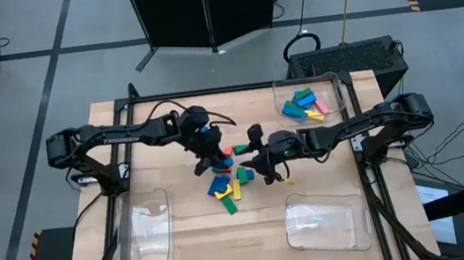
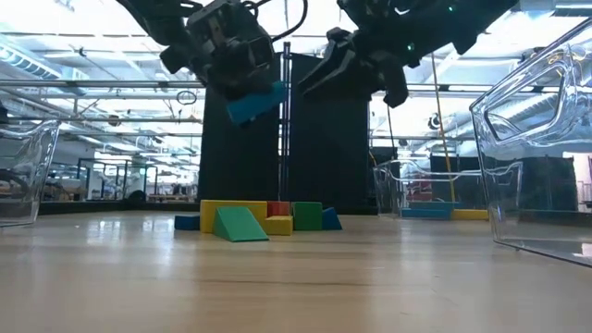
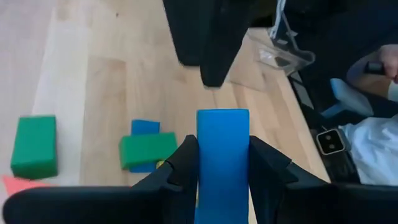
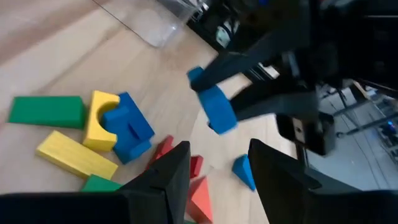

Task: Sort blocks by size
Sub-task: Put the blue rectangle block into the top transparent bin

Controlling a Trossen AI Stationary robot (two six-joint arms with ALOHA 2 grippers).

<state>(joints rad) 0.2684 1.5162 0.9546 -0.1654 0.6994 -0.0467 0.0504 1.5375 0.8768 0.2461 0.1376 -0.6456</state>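
Observation:
My left gripper point(image 1: 207, 160) hangs over the table's middle, shut on a blue block point(image 3: 222, 155). The low view shows that block point(image 2: 257, 102) tilted and high above the wood. Below lies a loose pile of blocks point(image 1: 230, 183) in blue, green, yellow and red, resting flat on the table point(image 1: 192, 241). My right gripper point(image 1: 254, 163) hovers just right of the left one, above the pile. It is open, with nothing between its fingers point(image 4: 177, 165). Its wrist view looks across at the held blue block point(image 4: 214, 109). My left gripper pinches the blue block by its two long sides point(image 3: 202, 155) between its two fingers. The fingers slant downward from the table's left and lie across the block. The block's free end point(image 3: 222, 118) juts out past the fingertips. It is lifted clear of the table and tilted.
A clear tray point(image 1: 333, 86) at the far right holds several blocks in green, blue, yellow and pink. Two more clear trays stand near the front edge, one left point(image 1: 143, 234) and one right point(image 1: 319, 226). Bare wood lies between them.

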